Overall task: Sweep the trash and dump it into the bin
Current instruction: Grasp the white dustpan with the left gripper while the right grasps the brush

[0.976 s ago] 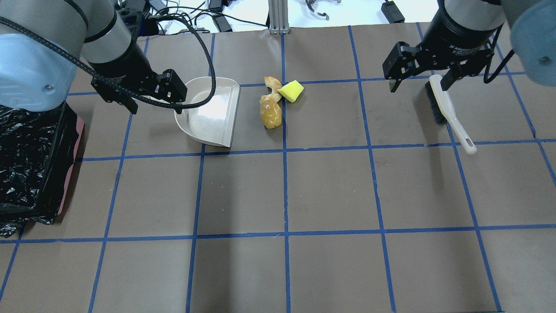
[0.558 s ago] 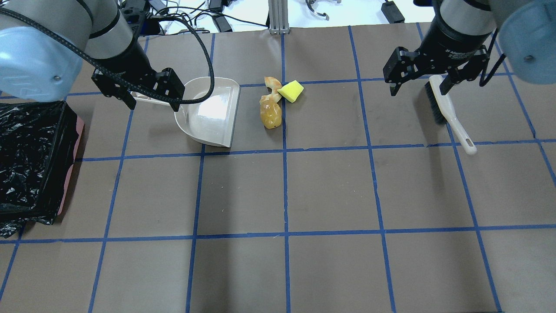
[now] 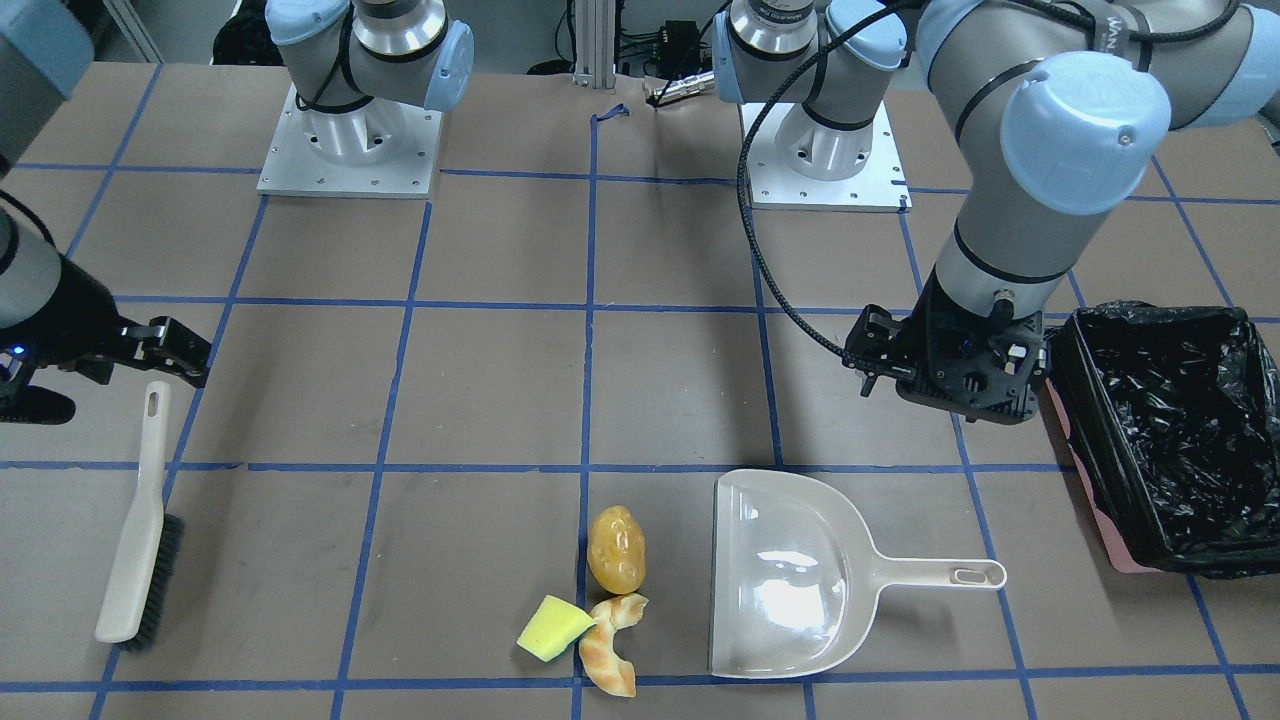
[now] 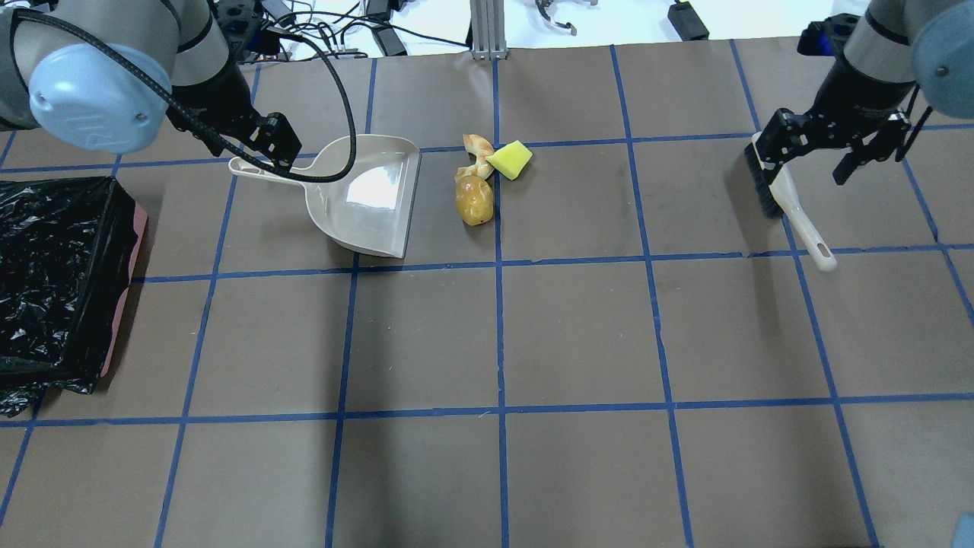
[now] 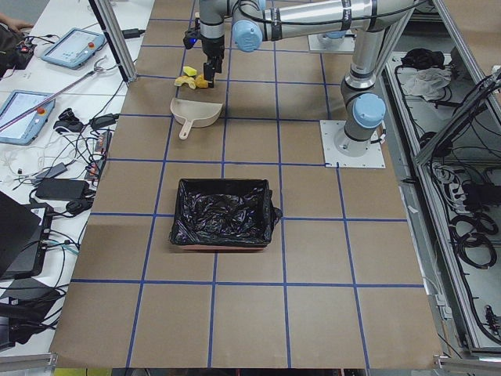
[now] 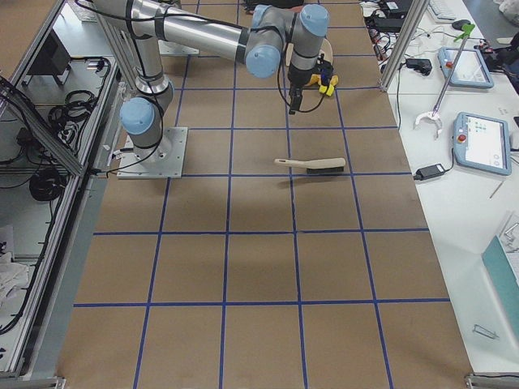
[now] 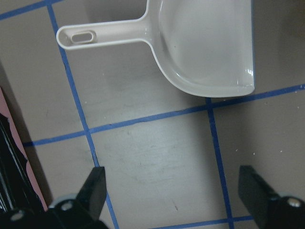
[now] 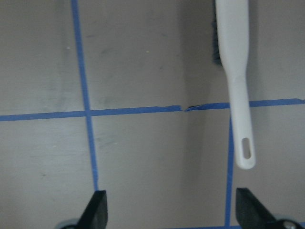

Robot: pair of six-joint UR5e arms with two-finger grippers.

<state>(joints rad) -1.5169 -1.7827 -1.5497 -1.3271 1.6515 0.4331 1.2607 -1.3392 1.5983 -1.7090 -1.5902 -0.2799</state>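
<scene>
- The trash is lying in one tight cluster on the desk [image 4: 578,335]. The amber lump [image 4: 474,202], the yellow sponge wedge [image 4: 510,160] and the tan croissant piece [image 4: 478,148] are touching or nearly so, and none of it is in the pan yet.
- The dustpan [image 4: 369,198] is sitting flat just beside the cluster with its straight open lip facing the trash, so a short push should be carrying everything in.
- The pan's handle [image 4: 259,171] is pointing away toward the bin [image 4: 123,297], which is waiting at the left end of the desk, on the left arm's side, for the later dump.
- The left hand [image 7: 171,174] is hovering above the desk near that handle with its fingers spread wide. It is holding nothing, and the handle is lying ahead of the fingertips rather than between them.
- The brush [image 4: 784,198] is resting well apart on the trash's other side, within the right arm's reach.
- The right hand [image 8: 171,198] is hanging over it, likewise spread and empty, apparently lining up on the white handle.
</scene>
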